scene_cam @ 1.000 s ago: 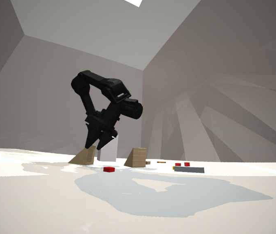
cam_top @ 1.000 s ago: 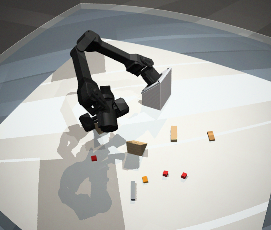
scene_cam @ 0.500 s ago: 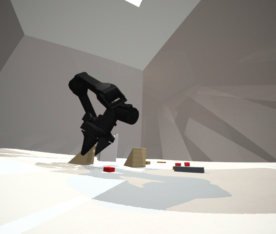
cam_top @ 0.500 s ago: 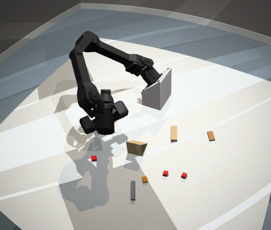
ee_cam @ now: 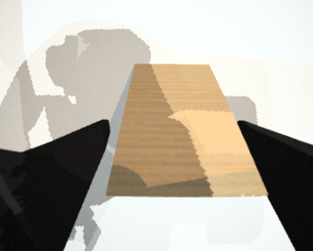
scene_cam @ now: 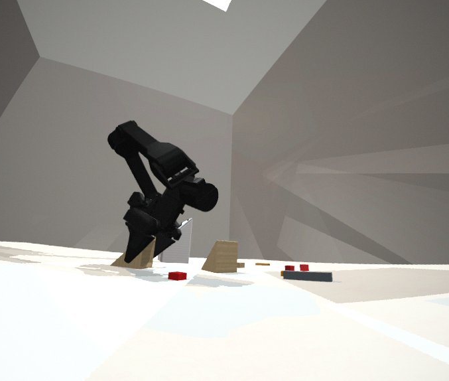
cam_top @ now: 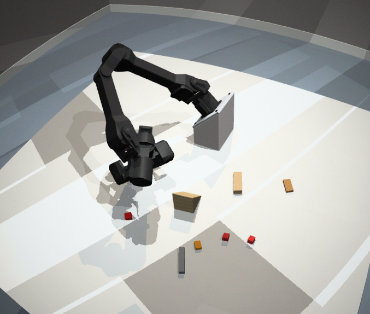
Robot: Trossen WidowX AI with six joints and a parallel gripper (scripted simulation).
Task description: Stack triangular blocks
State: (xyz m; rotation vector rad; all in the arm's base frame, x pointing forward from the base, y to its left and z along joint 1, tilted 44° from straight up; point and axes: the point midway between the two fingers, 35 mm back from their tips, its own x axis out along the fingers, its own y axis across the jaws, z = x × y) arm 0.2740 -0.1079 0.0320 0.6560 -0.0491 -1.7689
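Observation:
My gripper [ee_cam: 173, 126] [scene_cam: 144, 247] [cam_top: 137, 175] is open and points down at the table. Its two black fingers straddle one tan wooden triangular block [ee_cam: 182, 131] [scene_cam: 144, 258], one finger at each side of it, with gaps between. That block lies on the table with its sloped face up; in the top view the wrist hides it. The other tan triangular block [cam_top: 186, 201] [scene_cam: 221, 255] stands apart on the table, to the right of the gripper, untouched.
The arm's grey wedge-shaped base [cam_top: 216, 124] [scene_cam: 178, 245] stands behind. Small red cubes [cam_top: 128, 215] [cam_top: 225, 236] [cam_top: 251, 239], an orange cube [cam_top: 197, 244], a grey bar [cam_top: 181, 259] [scene_cam: 307, 275] and two flat tan pieces [cam_top: 237, 181] [cam_top: 287, 185] lie scattered in front.

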